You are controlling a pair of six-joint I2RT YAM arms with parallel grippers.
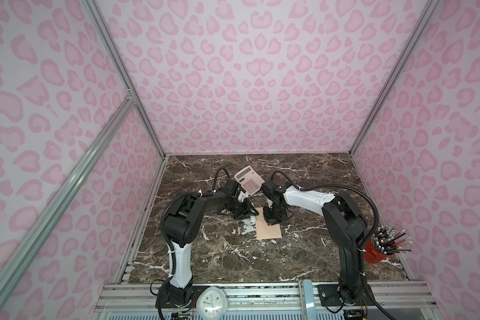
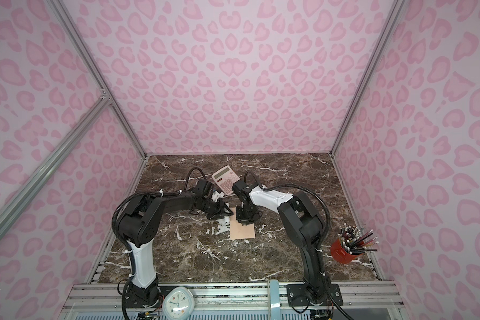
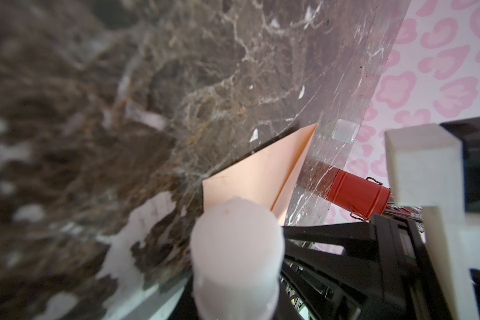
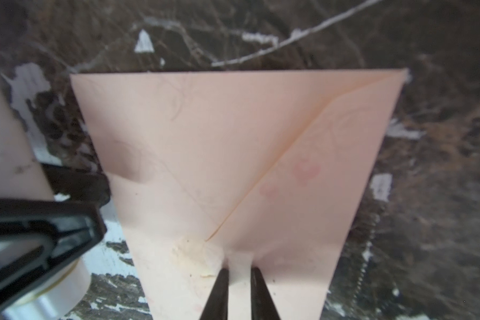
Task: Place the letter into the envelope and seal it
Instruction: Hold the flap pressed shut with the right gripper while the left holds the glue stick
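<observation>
Both top views look steeply down from high over the near edge at the whole dark brown marble tabletop (image 1: pixel 233 263). Each wrist view hangs close above it; all four share the flat peach-beige paper envelope (image 4: pixel 233 138).

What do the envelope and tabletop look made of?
Envelope: thin matte peach paper, judging by its crisp fold seams and a dent. Tabletop: glossy brown marble look; flaked white patches hint at printed laminate rather than stone.
</observation>
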